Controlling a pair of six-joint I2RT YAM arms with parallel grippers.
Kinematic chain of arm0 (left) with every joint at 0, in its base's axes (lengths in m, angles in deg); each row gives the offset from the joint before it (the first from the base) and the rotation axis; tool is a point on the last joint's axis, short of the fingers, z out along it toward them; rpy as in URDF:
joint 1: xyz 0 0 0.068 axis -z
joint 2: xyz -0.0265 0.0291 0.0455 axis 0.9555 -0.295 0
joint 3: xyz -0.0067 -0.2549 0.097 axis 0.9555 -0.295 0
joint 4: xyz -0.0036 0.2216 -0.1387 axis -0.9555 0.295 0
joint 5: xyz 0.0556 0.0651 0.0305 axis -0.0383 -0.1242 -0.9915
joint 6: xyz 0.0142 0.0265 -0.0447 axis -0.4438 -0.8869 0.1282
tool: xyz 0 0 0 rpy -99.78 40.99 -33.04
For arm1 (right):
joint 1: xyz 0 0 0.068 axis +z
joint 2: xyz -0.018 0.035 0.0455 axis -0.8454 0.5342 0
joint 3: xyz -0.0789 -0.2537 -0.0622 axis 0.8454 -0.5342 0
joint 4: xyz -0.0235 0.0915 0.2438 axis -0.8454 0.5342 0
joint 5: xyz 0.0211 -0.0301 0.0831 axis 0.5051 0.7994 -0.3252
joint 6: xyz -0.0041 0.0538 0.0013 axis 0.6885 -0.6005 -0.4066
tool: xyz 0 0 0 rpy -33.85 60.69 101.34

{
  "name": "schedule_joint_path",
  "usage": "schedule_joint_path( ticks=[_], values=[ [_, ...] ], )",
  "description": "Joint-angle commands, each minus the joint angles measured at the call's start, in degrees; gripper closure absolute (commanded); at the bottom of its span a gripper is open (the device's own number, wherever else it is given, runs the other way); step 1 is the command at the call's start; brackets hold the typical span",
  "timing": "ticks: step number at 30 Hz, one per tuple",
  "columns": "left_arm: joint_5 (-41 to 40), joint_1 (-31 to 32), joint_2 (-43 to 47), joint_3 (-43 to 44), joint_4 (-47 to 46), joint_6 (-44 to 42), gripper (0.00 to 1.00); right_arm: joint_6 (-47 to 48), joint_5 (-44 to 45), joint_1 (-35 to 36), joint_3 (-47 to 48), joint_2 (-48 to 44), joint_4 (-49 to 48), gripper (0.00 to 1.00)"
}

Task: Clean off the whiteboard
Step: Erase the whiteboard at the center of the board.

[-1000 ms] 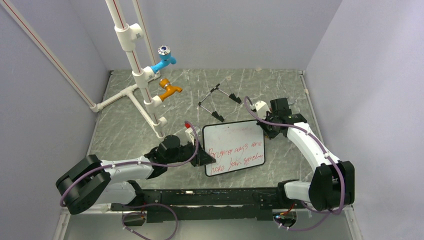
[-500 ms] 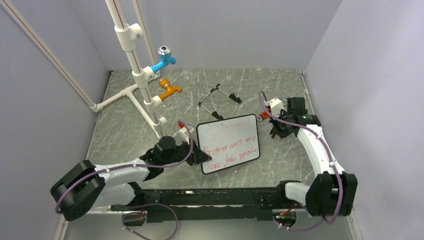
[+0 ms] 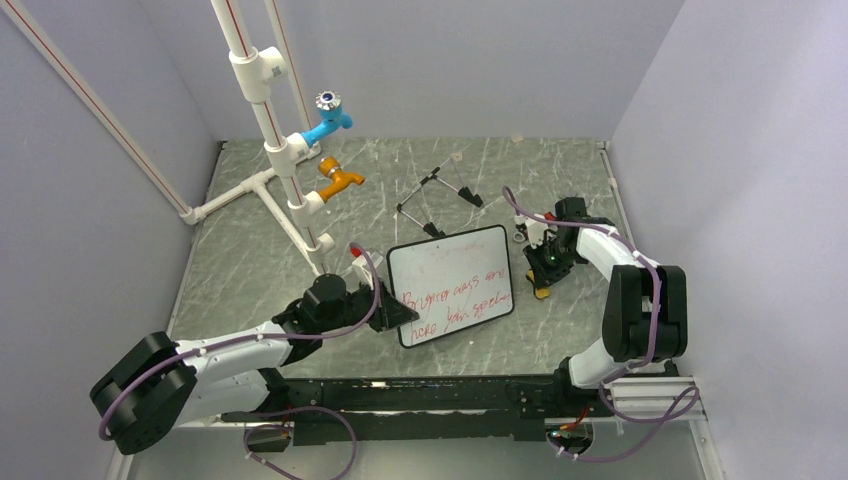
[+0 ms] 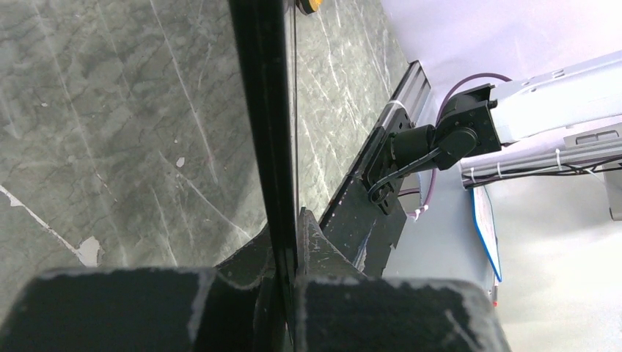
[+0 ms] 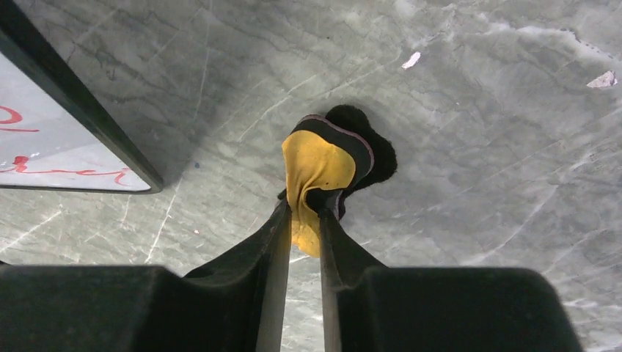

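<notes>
- The right gripper [image 5: 304,210] hung tip-down over the yellow-and-black eraser [image 5: 317,163]. Its fingers stood a narrow gap apart with yellow showing between them. Whether they pinched the eraser or only framed it could not be told.
- Risk here: the gap looked narrower than the eraser. A descent as it stood would likely press or skid the block across the desk [image 3: 260,270] rather than take it in.
- Risk: the eraser looked soft and folded, so a bite on one corner could let it twist or drop during wiping.
- The left gripper [image 3: 388,305] was clamped on the left edge of the whiteboard [image 3: 450,285]. The wrist view showed the black frame edge-on between the fingers.
- The whiteboard sat mid-desk, towards the near edge, with red writing across its lower half. Its right edge was near the eraser but apart from it.
- Risk: with only one edge held, a firm wipe from the right could pivot the board in the fingers or push it out of them.
- Risk: the right gripper worked close to the board's right edge and could knock it.
- Count: two grippers, one whiteboard, one eraser.
- Count, towards the far edge: one black wire stand [image 3: 419,192], lying apart from the board.
- Count, at the far left corner: one white pipe stand [image 3: 275,150] with two taps, a blue tap [image 3: 327,122] and an orange tap [image 3: 340,181].
</notes>
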Motion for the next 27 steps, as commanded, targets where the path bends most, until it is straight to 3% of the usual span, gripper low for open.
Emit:
schedule_joint_path(
  ticks=[1,5,13,18,27],
  values=[
    [-0.4,-0.7,2.9,0.1,-6.2,-1.4,1.0,-1.4,-2.8,-0.2,1.5,0.9,-1.8,0.75],
    [0.0,-1.1,2.8,-0.2,-6.7,-1.3,1.0,-1.9,-2.5,-0.2,0.9,-0.2,-3.0,0.62],
    [1.0,-1.3,1.8,-0.2,-8.1,-0.9,1.0,-2.4,-2.0,0.1,0.4,-0.1,-4.7,0.48],
    [0.9,-1.4,2.1,-0.1,-8.0,-0.9,1.0,-3.1,-0.9,2.6,0.0,1.1,-5.6,0.48],
    [0.9,-1.5,2.9,-0.2,-7.3,-1.1,1.0,-4.7,5.7,3.2,-1.6,1.1,-7.4,0.56]
  ],
)
